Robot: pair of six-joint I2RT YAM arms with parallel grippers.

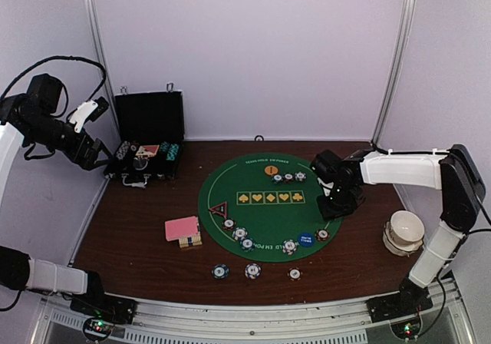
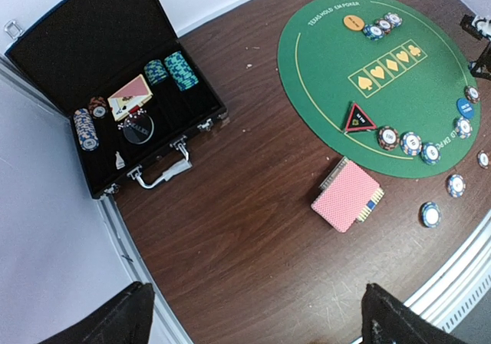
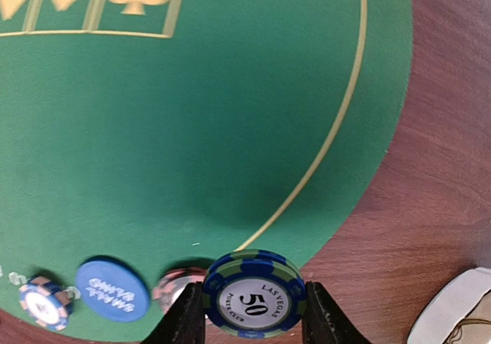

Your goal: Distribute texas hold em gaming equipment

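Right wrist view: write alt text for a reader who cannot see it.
The right gripper pinches a blue-and-green 50 poker chip by its edges near the green poker mat's rim. Beside it lie a blue-and-white chip, a blue Small Blind button and a pink-edged chip.

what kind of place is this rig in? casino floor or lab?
Likely a lab test cell, not a card room: bare white walls with metal frame posts, two robot arms at a wooden table, and a staged green poker mat. The right gripper holds a 50 chip.
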